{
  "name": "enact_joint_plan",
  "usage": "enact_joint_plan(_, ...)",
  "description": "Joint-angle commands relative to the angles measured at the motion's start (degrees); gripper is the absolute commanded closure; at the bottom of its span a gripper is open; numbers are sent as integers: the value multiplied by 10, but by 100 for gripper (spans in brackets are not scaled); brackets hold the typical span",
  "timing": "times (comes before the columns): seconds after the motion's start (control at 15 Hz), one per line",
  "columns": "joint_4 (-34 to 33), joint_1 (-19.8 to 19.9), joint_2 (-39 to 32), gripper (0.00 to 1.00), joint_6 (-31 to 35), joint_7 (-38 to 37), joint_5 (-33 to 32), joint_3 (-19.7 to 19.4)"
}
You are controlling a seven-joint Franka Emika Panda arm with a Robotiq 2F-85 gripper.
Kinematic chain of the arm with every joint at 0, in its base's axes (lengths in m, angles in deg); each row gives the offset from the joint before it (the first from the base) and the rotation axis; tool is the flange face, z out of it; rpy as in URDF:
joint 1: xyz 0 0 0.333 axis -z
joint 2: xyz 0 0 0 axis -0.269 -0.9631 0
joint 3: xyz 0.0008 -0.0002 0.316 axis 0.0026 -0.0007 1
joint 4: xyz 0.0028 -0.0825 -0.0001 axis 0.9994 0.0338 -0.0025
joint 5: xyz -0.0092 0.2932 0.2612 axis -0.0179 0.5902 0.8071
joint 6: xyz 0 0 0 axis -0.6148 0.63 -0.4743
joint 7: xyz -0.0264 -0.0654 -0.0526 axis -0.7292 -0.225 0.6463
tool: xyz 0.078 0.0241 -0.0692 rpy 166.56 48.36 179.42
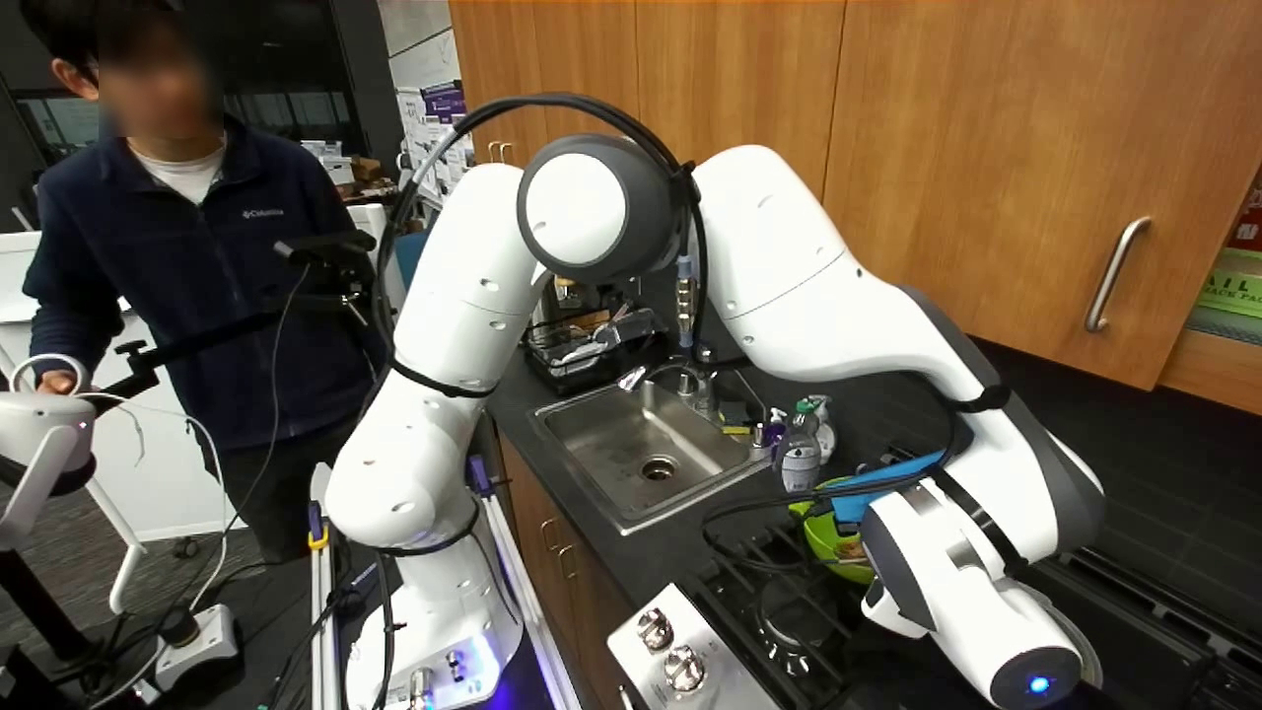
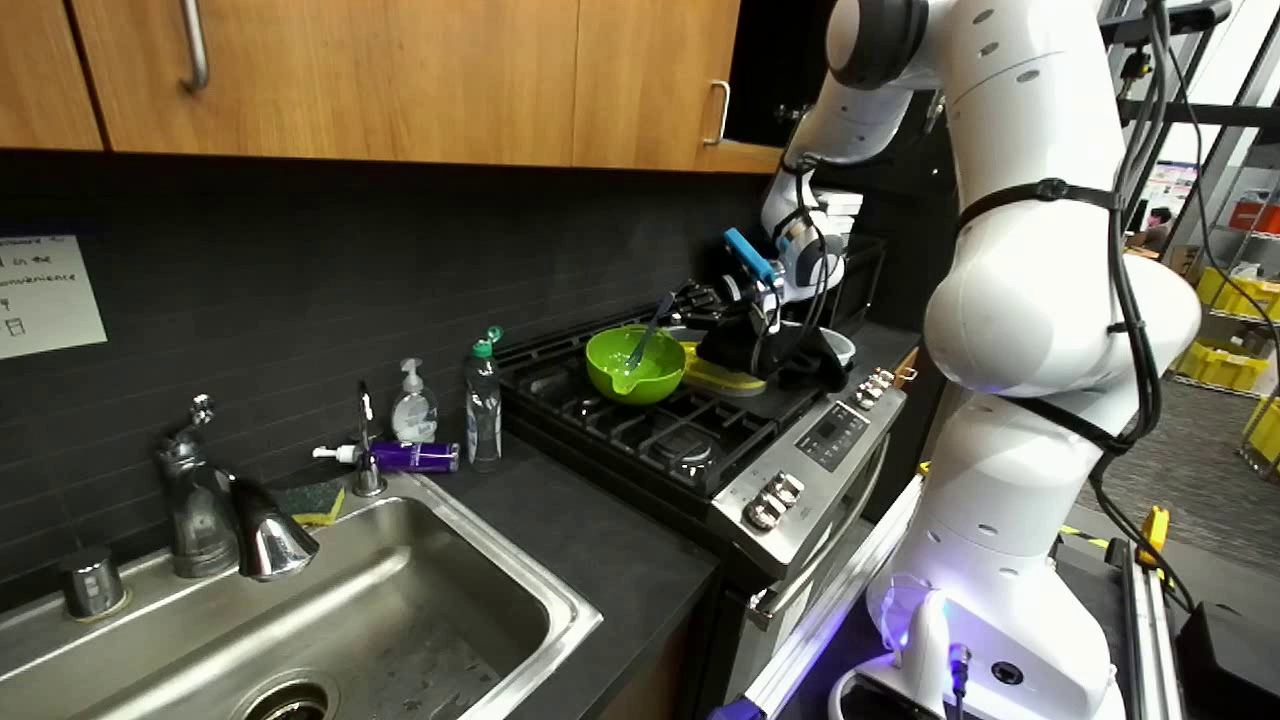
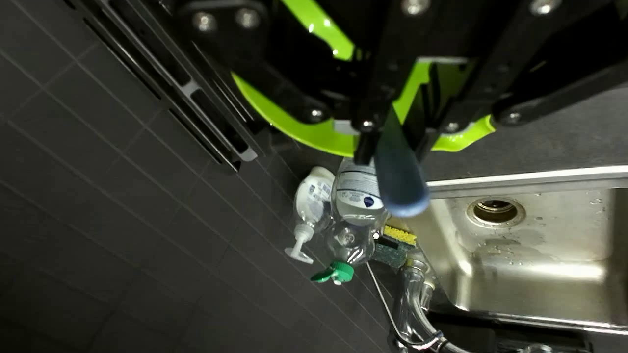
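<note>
My gripper [image 2: 688, 300] is over the stove, at the rim of a green bowl [image 2: 640, 385]. The bowl has a pouring lip and sits on the grates. A blue-grey utensil [image 2: 650, 327] leans in the bowl, its lower end inside and its handle slanting up to the fingers. In the wrist view the handle [image 3: 401, 184] sticks out between the fingertips and fills the gap, so my gripper [image 3: 395, 139] appears shut on it. The bowl [image 3: 314, 135] shows behind the fingers. In an exterior view the arm hides the gripper and part of the bowl [image 1: 828, 542].
A yellow item [image 2: 718, 374] and black item [image 2: 785, 360] lie beside the bowl on the stove [image 2: 690, 445]. A green-capped bottle [image 2: 484, 410], soap pump [image 2: 414, 410] and purple bottle [image 2: 415, 457] stand or lie near the sink [image 2: 480, 560]. A person [image 1: 197, 256] stands behind the arm.
</note>
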Motion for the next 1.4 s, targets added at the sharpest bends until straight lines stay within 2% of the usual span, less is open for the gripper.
enact_joint_plan(0.0,22,3,15,95,13,-23,7,-11)
enact_joint_plan(1.07,22,1,4,95,24,-90,4,-14)
enact_joint_plan(1.33,13,14,-12,95,0,-85,20,-5)
